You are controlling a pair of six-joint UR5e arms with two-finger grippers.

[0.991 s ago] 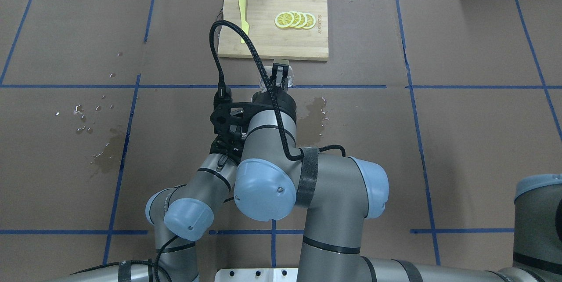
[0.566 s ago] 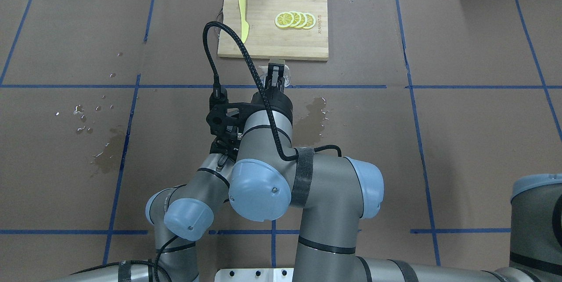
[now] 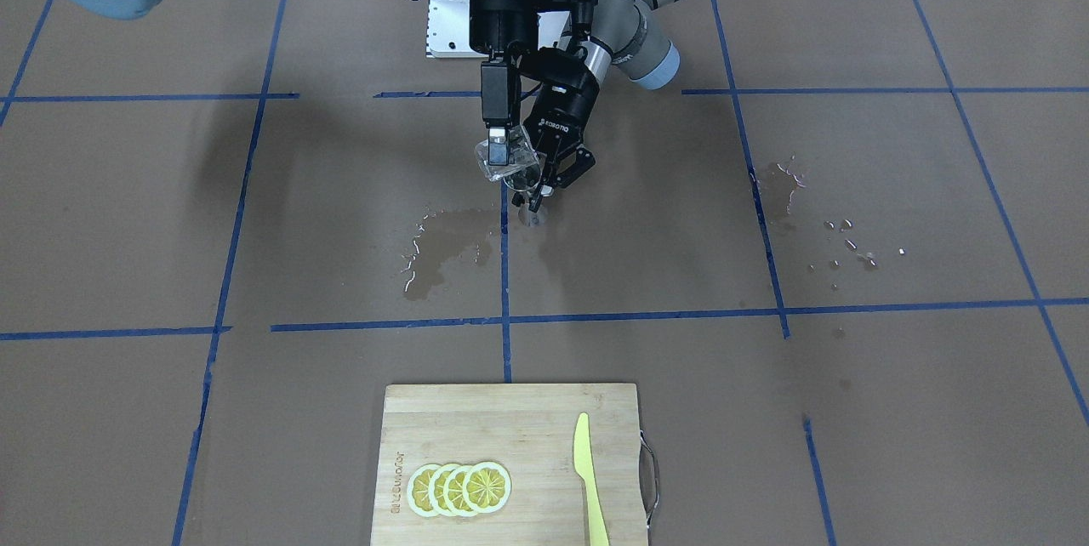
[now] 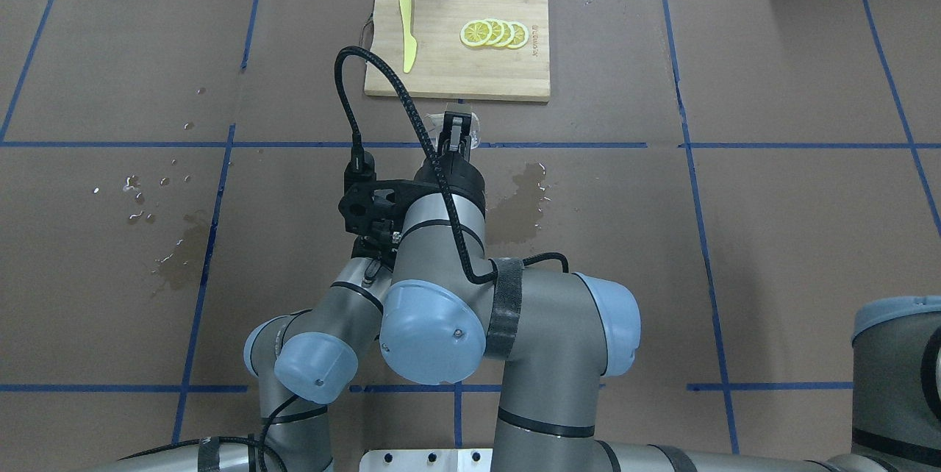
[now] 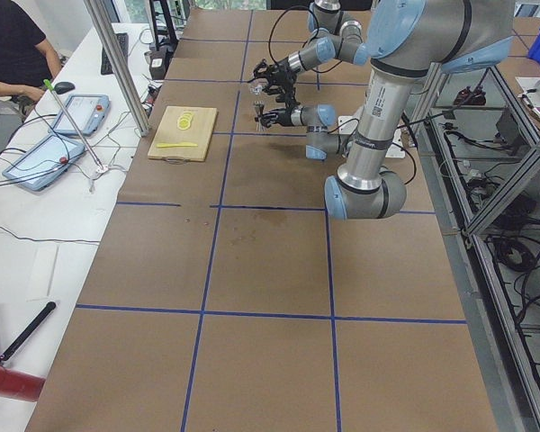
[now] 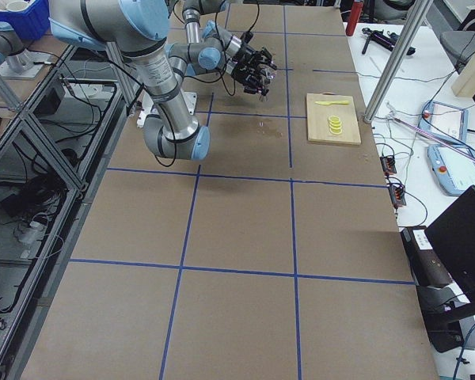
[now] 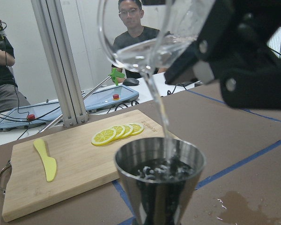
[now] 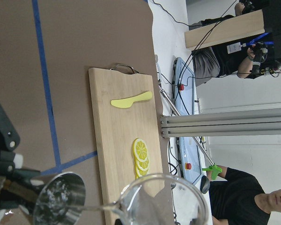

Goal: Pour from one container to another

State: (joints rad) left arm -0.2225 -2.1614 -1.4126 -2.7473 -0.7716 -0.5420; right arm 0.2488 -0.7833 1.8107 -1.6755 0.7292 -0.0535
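Right gripper [image 3: 499, 151], clamped, tilts above the clamped left gripper [image 3: 555, 182].

A bamboo cutting board [image 4: 441, 79] lies at the top centre of the overhead view on the brown-papered worktop [image 4: 772, 237], a metal handle [image 3: 652, 478] on one short side. On it, four overlapping lemon slices [image 4: 493, 33] sit right of a yellow plastic knife [image 4: 407, 34]. Blue tape lines [image 4: 213, 222] grid the paper. A wet patch [image 4: 523, 196] darkens the centre; droplets [image 4: 147, 200] scatter mid-left.
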